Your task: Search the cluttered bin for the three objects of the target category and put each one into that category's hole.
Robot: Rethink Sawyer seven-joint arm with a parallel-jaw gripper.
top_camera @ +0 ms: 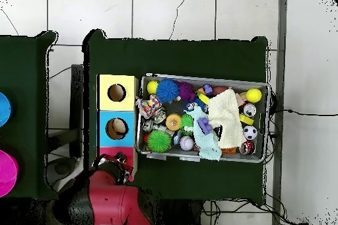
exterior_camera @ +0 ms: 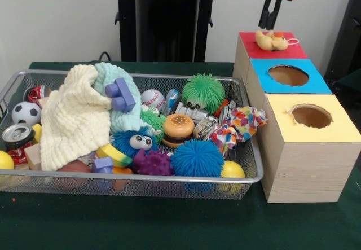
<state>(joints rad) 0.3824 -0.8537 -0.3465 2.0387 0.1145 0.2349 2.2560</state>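
Observation:
A tan-orange toy figure (exterior_camera: 272, 40) lies on the red surround (exterior_camera: 294, 52) at the far end of the pale wooden box and covers the red hole. My gripper (exterior_camera: 269, 27) hangs just above it, closed and empty, not touching it. In the overhead view my arm and gripper (top_camera: 116, 163) cover the red end of the box. The wire mesh bin (exterior_camera: 141, 179) is full of toys; it also shows in the overhead view (top_camera: 198, 78). No other orange figure shows in the bin; the striped one is hidden.
The blue-surround hole (exterior_camera: 288, 75) and the yellow-surround hole (exterior_camera: 311, 115) lie nearer the camera on the same box. In the bin a cream cloth (exterior_camera: 70, 114) covers the left part, with a toy burger (exterior_camera: 178, 128), a green spiky ball (exterior_camera: 203, 91) and a blue one (exterior_camera: 197, 158).

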